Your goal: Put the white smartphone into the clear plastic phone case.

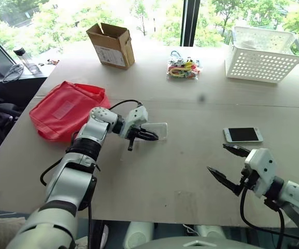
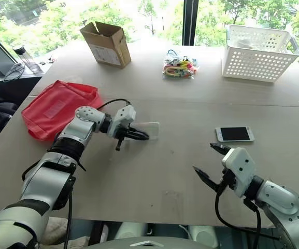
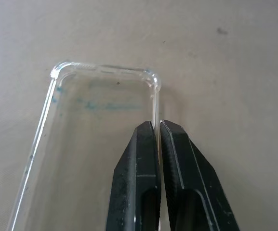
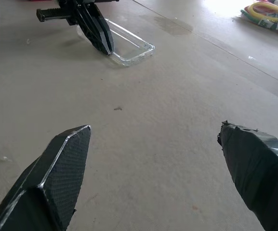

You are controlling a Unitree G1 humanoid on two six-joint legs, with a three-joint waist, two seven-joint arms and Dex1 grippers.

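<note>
Smartphone and case lie well apart on your wide tan counter [image 1: 154, 171], which also carries a white perforated basket [image 1: 262, 54] at the far right, a red fabric pouch [image 1: 66, 110] at the left, an open cardboard box [image 1: 112, 44] and a bundle of coloured bands [image 1: 183, 68].

Your left hand [image 1: 148, 135] has its two black fingers pressed together on one long rim of the clear plastic phone case [image 1: 158, 129], near the counter's middle, probably to steady or lift the shell for loading. The left wrist view shows what the head views cannot: the thin wall pinched between the fingertips [image 3: 148, 139], just short of a rounded corner, and faint blue marks on the case floor.

Your right hand [image 1: 223, 162] hovers with its fingers spread wide, holding nothing. The white smartphone [image 1: 242, 135] rests screen-up just beyond it, untouched. The right wrist view looks across bare counter to the left hand on the case.
</note>
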